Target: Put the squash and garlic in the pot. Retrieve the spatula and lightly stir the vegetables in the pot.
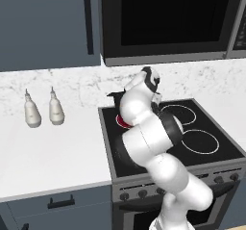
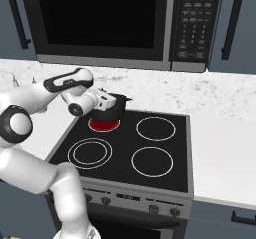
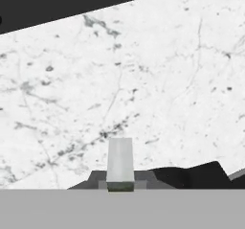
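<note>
Right now my gripper (image 2: 111,102) has its jaws clenched on the spatula (image 3: 119,160). In the hand view I see its pale grey handle standing up from between the two dark tips, against the white marbled wall (image 3: 143,79) behind the stove. The blade I cannot make out.

From the right base view the hand lies almost level, pointing to the back wall, and it hangs just above the pot (image 2: 112,110). The black pot sits on the rear left burner (image 2: 104,125) of the stove (image 2: 165,173), and this burner glows red under it. One short handle of the pot sticks out on the right side. If the blade touches the pot or reaches inside, I cannot tell. I also cannot see into the pot, so about the squash and the garlic I say nothing.

In the left base view my own arm covers most of the pot. Further left, on the white counter (image 1: 53,152), stand two small white bottles (image 1: 43,109), side by side near the wall. Above the stove hangs a dark microwave (image 2: 100,20).
</note>
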Controlling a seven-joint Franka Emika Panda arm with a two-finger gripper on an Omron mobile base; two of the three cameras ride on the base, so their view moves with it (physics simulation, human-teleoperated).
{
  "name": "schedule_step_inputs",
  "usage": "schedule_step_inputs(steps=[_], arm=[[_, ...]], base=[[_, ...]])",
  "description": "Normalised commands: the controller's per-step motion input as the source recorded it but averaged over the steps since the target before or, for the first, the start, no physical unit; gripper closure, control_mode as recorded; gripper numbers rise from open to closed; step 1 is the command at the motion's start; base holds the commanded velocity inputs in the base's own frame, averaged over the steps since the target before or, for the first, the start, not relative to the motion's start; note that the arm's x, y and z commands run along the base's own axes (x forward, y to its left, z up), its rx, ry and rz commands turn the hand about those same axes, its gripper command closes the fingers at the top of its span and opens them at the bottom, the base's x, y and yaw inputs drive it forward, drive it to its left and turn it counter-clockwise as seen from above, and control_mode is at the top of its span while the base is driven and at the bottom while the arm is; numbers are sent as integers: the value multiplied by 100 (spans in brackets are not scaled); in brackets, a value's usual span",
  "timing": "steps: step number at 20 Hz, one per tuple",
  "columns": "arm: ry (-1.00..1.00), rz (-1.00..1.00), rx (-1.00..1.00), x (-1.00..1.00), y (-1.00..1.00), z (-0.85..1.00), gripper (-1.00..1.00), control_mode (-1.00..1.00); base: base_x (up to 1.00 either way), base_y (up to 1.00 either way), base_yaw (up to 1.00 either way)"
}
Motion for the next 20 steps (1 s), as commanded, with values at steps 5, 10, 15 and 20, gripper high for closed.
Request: schedule_step_inputs(steps=[5,10,15,20], arm=[[18,0,-9,26,45,-7,100,-100],[13,0,-3,-29,31,9,100,-100],[1,0,0,-31,19,66,100,-100],[1,-2,0,0,3,75,100,-100]], base=[[0,0,0],[0,0,0],[0,0,0],[0,0,0]])
